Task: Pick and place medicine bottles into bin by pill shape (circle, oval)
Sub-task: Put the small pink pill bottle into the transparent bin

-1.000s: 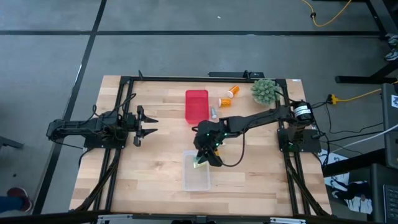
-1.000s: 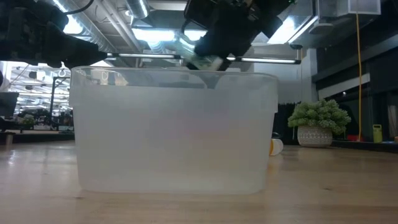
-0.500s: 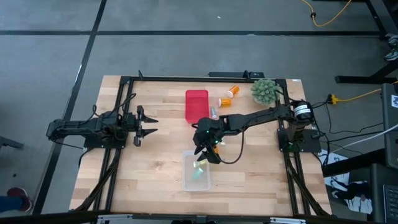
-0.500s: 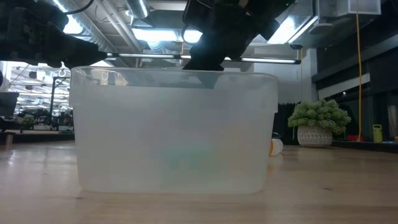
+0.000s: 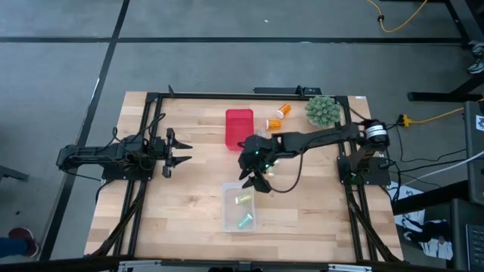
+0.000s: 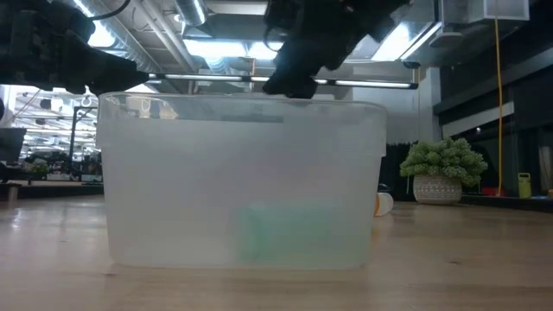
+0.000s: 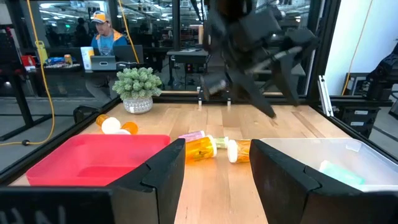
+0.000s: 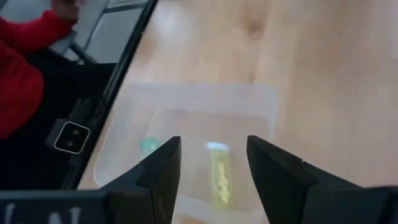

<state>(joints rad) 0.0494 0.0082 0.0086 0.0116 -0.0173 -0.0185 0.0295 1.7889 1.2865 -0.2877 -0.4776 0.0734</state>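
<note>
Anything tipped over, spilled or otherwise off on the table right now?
Nothing stands out. Two small bottles lie inside the clear bin; the red bin looks empty, and the orange bottles lie loose beside it.

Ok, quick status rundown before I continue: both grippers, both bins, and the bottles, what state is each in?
Right gripper: open, empty, above the table just beyond the clear bin.
Left gripper: open, empty, parked at the left side.
Clear bin: upright, holding two bottles.
Two bottles in clear bin: lying on their sides, apart.
Red bin: upright, nothing visible inside.
Orange bottles: lying on the table, two near the plant and two between the bins.
</note>
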